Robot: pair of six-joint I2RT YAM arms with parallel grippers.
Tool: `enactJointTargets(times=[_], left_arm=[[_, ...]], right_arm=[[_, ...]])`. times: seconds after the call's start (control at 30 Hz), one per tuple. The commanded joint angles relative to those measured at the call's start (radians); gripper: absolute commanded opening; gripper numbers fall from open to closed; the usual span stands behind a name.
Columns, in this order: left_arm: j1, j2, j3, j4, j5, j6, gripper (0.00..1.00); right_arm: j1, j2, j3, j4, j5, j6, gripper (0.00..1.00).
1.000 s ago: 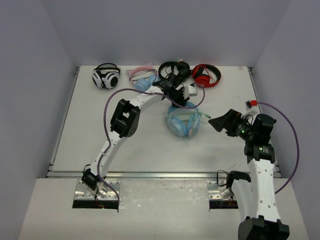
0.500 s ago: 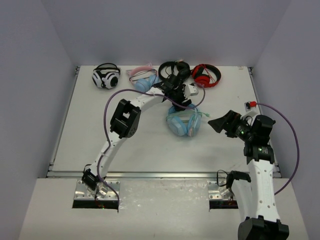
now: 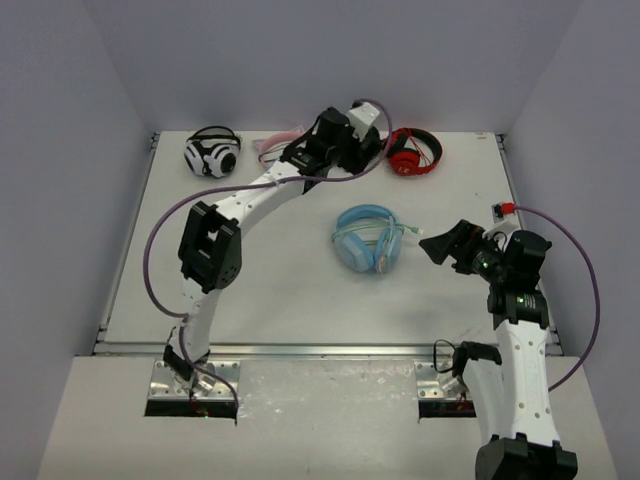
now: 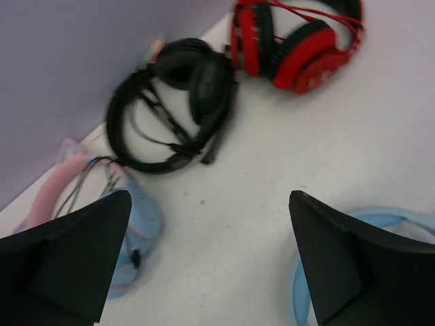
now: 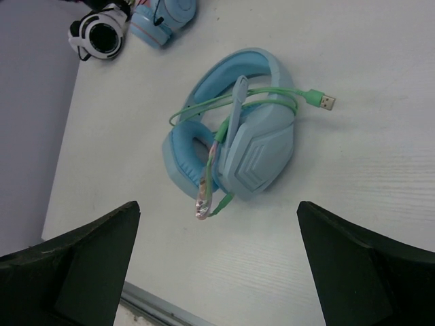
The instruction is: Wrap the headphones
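The light-blue headphones [image 3: 368,238] lie flat mid-table, ear cups folded together, with nothing holding them. Their pale-green cable [image 5: 204,103] loops over the cups and headband, and its plug [image 5: 326,102] sticks out to the right. My left gripper [image 3: 340,150] hangs open above the back of the table, well away from them. In the left wrist view its jaws [image 4: 209,197] are wide apart with only bare table between, and the headphones' band [image 4: 408,219] peeks in at the lower right. My right gripper [image 3: 428,243] stands open just right of the headphones [image 5: 234,139], empty [image 5: 217,204].
Along the back edge lie a white-and-black pair [image 3: 212,153], a blue pair with a pink cat-ear band [image 3: 283,155], a black pair [image 4: 173,102] and a red pair [image 3: 413,150]. A small red-and-white part [image 3: 500,208] sits on my right arm's wrist.
My left gripper opened, let go at the headphones' top and swung up and back toward the rear wall. The headphones now lie uncovered. The right arm hardly moved.
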Motion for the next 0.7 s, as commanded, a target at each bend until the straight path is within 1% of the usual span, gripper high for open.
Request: enactJointTargets(times=[0.0, 0.03, 0.07, 0.1, 0.13, 0.17, 0.2, 0.23, 0.27, 0.3, 0.33, 0.37, 0.4, 0.43, 0.47, 0.5, 0.53, 0.57, 0.63, 0.67], left_arm=[[0.001, -0.190, -0.054, 0.084, -0.508, -0.304, 1.00], [0.002, -0.277, -0.116, 0.058, -0.581, -0.393, 1.00], [0.004, -0.322, -0.149, 0.019, -0.639, -0.564, 1.00], [0.005, -0.373, -0.186, -0.052, -0.699, -0.622, 1.00], [0.005, -0.473, -0.268, -0.087, -0.726, -0.677, 1.00], [0.005, -0.528, -0.316, -0.114, -0.753, -0.769, 1.00], [0.005, -0.586, -0.368, -0.168, -0.790, -0.811, 1.00], [0.005, -0.700, -0.461, -0.212, -0.875, -0.916, 1.00], [0.005, -0.758, -0.509, -0.257, -0.913, -0.976, 1.00], [0.005, -0.819, -0.563, -0.339, -0.972, -1.036, 1.00], [0.005, -0.946, -0.627, -0.348, -0.984, -1.096, 1.00], [0.005, -1.009, -0.763, -0.333, -0.981, -1.083, 1.00], [0.005, -1.074, -0.825, -0.264, -0.944, -1.052, 1.00], [0.005, -1.184, -0.874, -0.241, -0.918, -0.987, 1.00], [0.005, -1.223, -0.923, -0.239, -0.890, -0.966, 1.00], [0.005, -1.281, -0.931, -0.275, -0.860, -0.950, 1.00], [0.005, -1.299, -0.926, -0.312, -0.853, -0.922, 1.00], [0.004, -1.312, -0.907, -0.387, -0.853, -0.905, 1.00], [0.004, -1.347, -0.896, -0.443, -0.878, -0.833, 1.00], [0.005, -1.379, -0.919, -0.470, -0.919, -0.805, 1.00]], right_arm=[[0.005, -0.012, 0.023, 0.036, 0.109, -0.036, 0.99], [0.005, -0.021, 0.029, 0.034, 0.116, -0.068, 0.99], [0.004, -0.027, 0.041, 0.034, 0.117, -0.079, 0.99], [0.005, -0.034, 0.053, 0.018, 0.120, -0.093, 0.99], [0.005, -0.038, 0.072, -0.002, 0.125, -0.117, 0.99], [0.007, -0.041, 0.119, -0.025, 0.127, -0.128, 0.99], [0.010, -0.041, 0.142, -0.053, 0.130, -0.136, 0.99], [0.031, -0.044, 0.171, -0.081, 0.131, -0.135, 0.99], [0.043, -0.056, 0.181, -0.085, 0.131, -0.125, 0.99], [0.051, -0.069, 0.187, -0.090, 0.125, -0.098, 0.99], [0.053, -0.084, 0.190, -0.081, 0.092, -0.086, 0.99], [0.053, -0.101, 0.195, -0.073, 0.079, -0.076, 0.99], [0.053, -0.127, 0.204, -0.073, 0.070, -0.070, 0.99], [0.053, -0.135, 0.239, -0.093, 0.062, -0.075, 0.99], [0.053, -0.136, 0.264, -0.117, 0.061, -0.084, 0.99], [0.051, -0.135, 0.285, -0.166, 0.059, -0.108, 0.99], [0.053, -0.135, 0.319, -0.191, 0.061, -0.122, 0.99], [0.051, -0.135, 0.331, -0.216, 0.068, -0.134, 0.99], [0.053, -0.136, 0.351, -0.282, 0.084, -0.176, 0.99], [0.051, -0.139, 0.354, -0.324, 0.103, -0.190, 0.99]])
